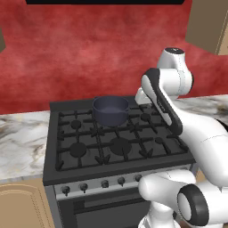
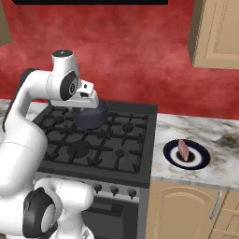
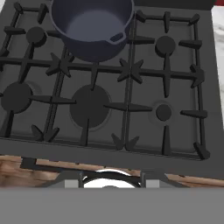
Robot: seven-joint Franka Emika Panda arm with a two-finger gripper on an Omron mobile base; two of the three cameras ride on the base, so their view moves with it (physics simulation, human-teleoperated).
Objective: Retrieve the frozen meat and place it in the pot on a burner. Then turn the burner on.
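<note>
The dark blue-grey pot (image 1: 110,110) (image 2: 91,116) (image 3: 92,26) stands empty on the stove's rear middle grate, and the burner beneath it is hidden. The frozen meat (image 2: 184,150), a pinkish slab, lies on a dark-rimmed white plate (image 2: 200,161) on the counter right of the stove. My gripper (image 3: 107,181) hovers over the stove's front half, short of the pot. Its fingertips (image 3: 71,182) stand apart with nothing between them. My white hand (image 2: 83,99) hangs just in front of the pot, far left of the meat.
The black stove (image 1: 147,153) has several burners, among them a large front middle burner (image 3: 89,105). A row of knobs (image 1: 104,183) (image 2: 114,190) lines its front panel. Marble counter (image 1: 20,142) (image 2: 219,135) lies on both sides, with a red wall behind and a wooden cabinet (image 2: 217,32) up right.
</note>
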